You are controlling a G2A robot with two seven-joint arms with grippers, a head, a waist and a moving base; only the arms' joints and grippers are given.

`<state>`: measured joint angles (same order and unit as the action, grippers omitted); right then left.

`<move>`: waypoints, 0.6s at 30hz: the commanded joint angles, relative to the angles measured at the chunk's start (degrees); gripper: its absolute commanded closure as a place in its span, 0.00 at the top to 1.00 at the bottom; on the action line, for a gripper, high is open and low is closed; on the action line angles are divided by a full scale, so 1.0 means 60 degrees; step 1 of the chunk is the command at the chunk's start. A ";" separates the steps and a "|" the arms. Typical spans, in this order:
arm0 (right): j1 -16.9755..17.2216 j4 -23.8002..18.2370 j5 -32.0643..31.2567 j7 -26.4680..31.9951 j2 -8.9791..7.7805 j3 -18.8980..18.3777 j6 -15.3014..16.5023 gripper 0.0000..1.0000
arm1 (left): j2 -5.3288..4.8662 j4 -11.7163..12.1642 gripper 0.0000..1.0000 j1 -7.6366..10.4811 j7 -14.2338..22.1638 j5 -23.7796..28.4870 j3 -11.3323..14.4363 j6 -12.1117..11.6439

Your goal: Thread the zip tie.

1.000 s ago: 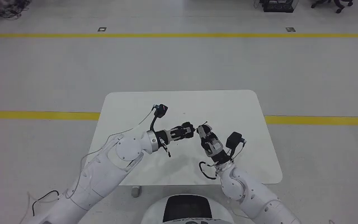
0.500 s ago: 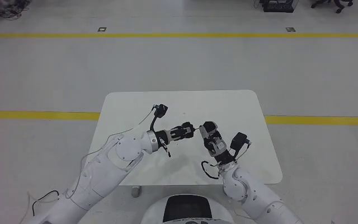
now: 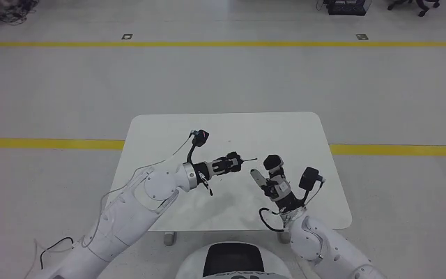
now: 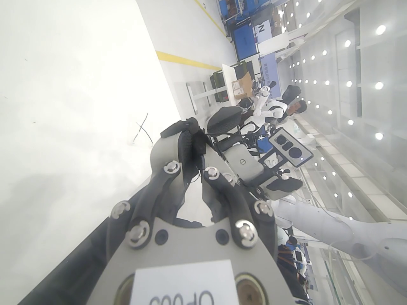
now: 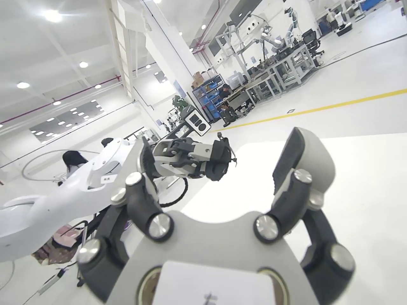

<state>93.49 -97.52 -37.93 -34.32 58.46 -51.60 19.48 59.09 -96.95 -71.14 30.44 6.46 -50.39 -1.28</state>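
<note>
Near the centre of the top view, over the white rounded table [image 3: 293, 132], the thin black zip tie [image 3: 249, 160] is being pinched between the pressed-together fingers of the left gripper [image 3: 235, 163], while the fingers of the right gripper [image 3: 264, 168] are being held spread wide just right of its free tip.

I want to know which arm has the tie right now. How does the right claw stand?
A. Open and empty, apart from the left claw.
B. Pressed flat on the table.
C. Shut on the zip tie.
A: the right claw has its fingers spread wide with nothing between them, while the zip tie sticks out of the shut left claw.
</note>
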 commanded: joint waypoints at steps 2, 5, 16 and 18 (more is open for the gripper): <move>0.0000 -0.0003 0.0002 0.0008 0.0000 0.0000 0.0000 1.00 | 0.0000 0.0000 0.00 0.0000 0.0000 0.0000 0.0000 0.0000; 0.0000 -0.0003 0.0002 0.0008 0.0000 0.0000 0.0000 1.00 | 0.0000 0.0000 0.00 0.0000 0.0000 0.0000 0.0000 0.0000; 0.0535 -0.1978 0.2226 0.3398 -0.0695 -0.1504 0.0000 1.00 | 0.0000 0.0000 0.00 0.0000 0.0000 0.0000 0.0000 0.0000; 0.0671 -0.2349 0.2809 0.4520 -0.0915 -0.1869 0.0000 1.00 | 0.0000 0.0000 0.00 0.0000 0.0000 0.0000 0.0000 0.0000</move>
<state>97.16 -110.49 -23.09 -11.68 53.62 -61.58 19.48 59.10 -96.95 -71.14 30.44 6.46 -50.39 -1.28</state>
